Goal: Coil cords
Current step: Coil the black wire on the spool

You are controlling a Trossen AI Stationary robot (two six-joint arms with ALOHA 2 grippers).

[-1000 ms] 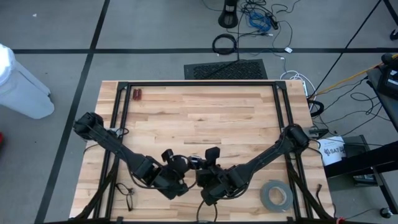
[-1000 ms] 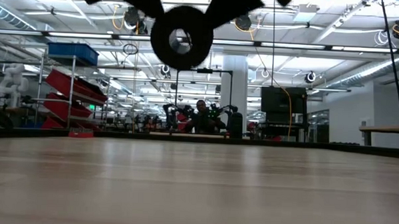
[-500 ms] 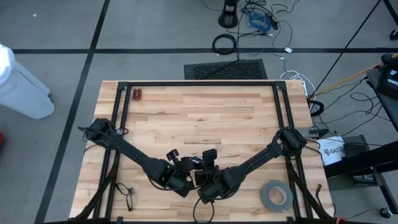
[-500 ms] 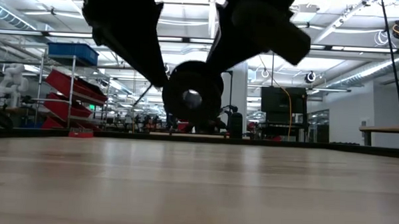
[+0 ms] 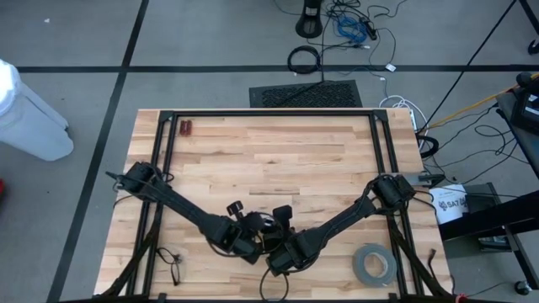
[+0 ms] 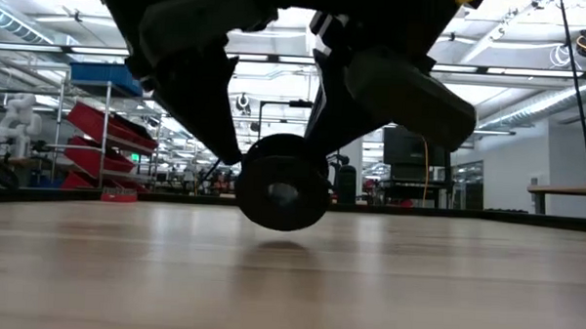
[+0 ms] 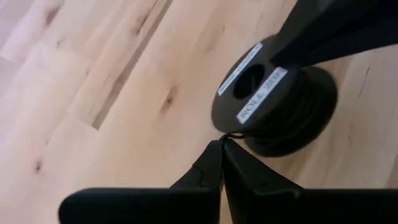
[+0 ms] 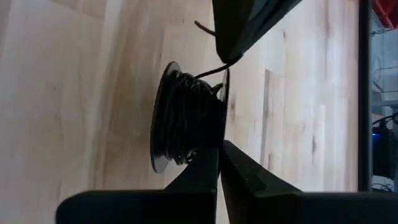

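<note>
Cord spool (image 6: 282, 192) just above table (image 6: 445, 287), right pincer clamped on it, left on the cord's loose end.

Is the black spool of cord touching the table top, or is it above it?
Apart. In the low view the spool of cord hangs just above the table, with a thin strip of background visible beneath it.

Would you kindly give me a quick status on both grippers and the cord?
Left gripper shut, pinching the thin black cord's loose end. Right gripper shut on the small black cord spool, held just above the wooden table. Grey tape roll lies clear.
</note>
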